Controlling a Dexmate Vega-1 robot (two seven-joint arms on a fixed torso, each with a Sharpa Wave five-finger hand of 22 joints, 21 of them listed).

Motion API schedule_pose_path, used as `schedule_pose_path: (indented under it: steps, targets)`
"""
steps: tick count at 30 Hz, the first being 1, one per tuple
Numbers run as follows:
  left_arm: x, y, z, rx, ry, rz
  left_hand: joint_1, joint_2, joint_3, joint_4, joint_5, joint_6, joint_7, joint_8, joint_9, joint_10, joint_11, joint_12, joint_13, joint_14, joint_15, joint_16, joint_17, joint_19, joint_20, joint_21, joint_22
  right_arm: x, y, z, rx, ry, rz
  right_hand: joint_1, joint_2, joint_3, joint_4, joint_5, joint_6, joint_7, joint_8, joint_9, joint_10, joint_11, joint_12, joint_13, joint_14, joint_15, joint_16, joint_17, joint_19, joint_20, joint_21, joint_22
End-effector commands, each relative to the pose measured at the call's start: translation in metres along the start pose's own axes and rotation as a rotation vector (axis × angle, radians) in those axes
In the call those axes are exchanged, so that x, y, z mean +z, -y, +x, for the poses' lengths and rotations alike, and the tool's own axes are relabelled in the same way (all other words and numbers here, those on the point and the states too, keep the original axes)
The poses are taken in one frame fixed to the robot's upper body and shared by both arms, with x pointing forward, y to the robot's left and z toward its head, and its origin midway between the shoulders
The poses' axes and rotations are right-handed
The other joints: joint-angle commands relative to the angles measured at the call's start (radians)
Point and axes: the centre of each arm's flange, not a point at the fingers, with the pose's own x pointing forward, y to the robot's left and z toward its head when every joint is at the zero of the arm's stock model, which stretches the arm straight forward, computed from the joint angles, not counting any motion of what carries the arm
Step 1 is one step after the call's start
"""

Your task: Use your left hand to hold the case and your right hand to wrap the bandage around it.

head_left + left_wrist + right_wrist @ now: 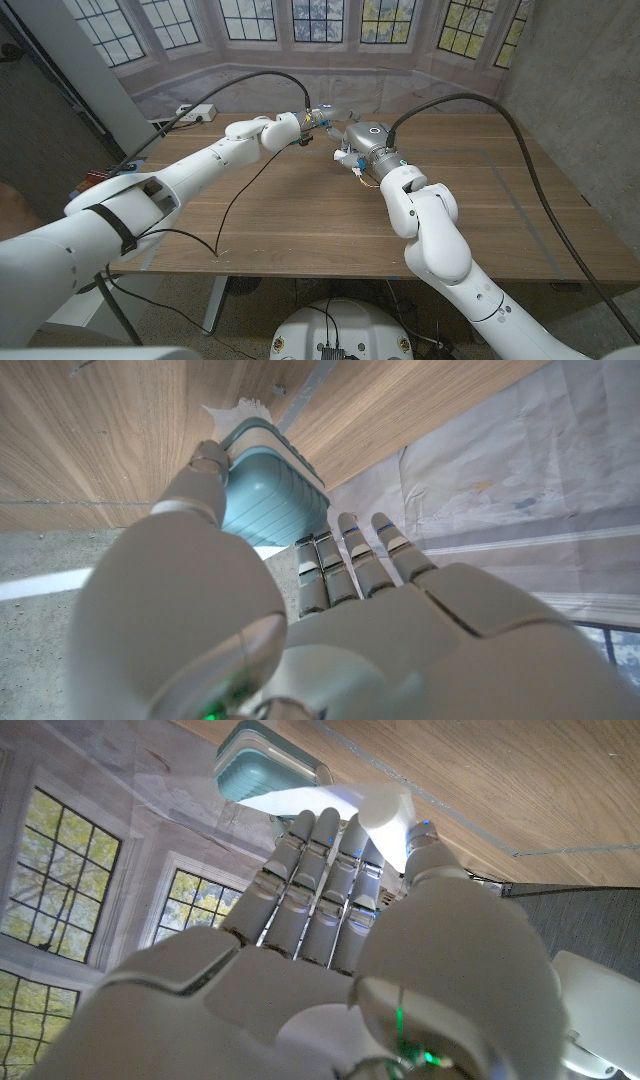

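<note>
The case is a pale teal ribbed box, gripped by my left hand with the thumb on one side and the fingers on the other. A white scrap of bandage shows at its far end. In the head view my left hand holds the case above the table's far middle. My right hand is close beside it. In the right wrist view a white bandage strip runs from the case to the roll, pinched between thumb and fingers of my right hand.
A white power strip lies at the wooden table's back left. A thin black cable loops over the table's left half. Thick black cables arch above both wrists. A backdrop printed with windows hangs behind the table.
</note>
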Motion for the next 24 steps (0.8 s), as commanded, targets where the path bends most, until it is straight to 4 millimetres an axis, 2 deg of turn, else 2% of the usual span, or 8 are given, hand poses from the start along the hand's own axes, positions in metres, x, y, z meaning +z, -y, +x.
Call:
schedule_pose_path:
  steps: [1,24]
  targets:
    - [0.002,-0.01,0.004,0.015,0.0,0.011,-0.039,0.062,0.009,0.008,0.005,0.097,-0.045,0.38,0.002,0.053,-0.049,0.009,0.005,0.003,0.004,0.0,0.002,-0.003,-0.003,-0.004,0.003,-0.001,-0.011,0.003,0.039,-0.005,0.032,0.005,0.011,-0.006,-0.001,0.001,0.004,0.007,-0.003,0.003,0.01,0.001,0.001,0.002,0.011,-0.085,-0.003,0.003,0.002,0.0,0.004,0.005]
    - [0.01,-0.019,0.007,0.039,0.001,0.018,-0.041,0.062,0.01,0.007,0.005,0.089,-0.042,0.378,0.002,0.049,-0.046,0.006,0.005,0.0,0.007,-0.001,0.001,-0.004,-0.001,-0.004,0.003,0.004,-0.029,0.003,0.082,0.003,0.09,0.011,0.014,-0.009,-0.002,0.001,0.003,0.007,-0.004,0.004,0.008,0.006,0.001,0.003,0.01,-0.087,-0.003,0.006,0.003,0.0,0.004,0.005]
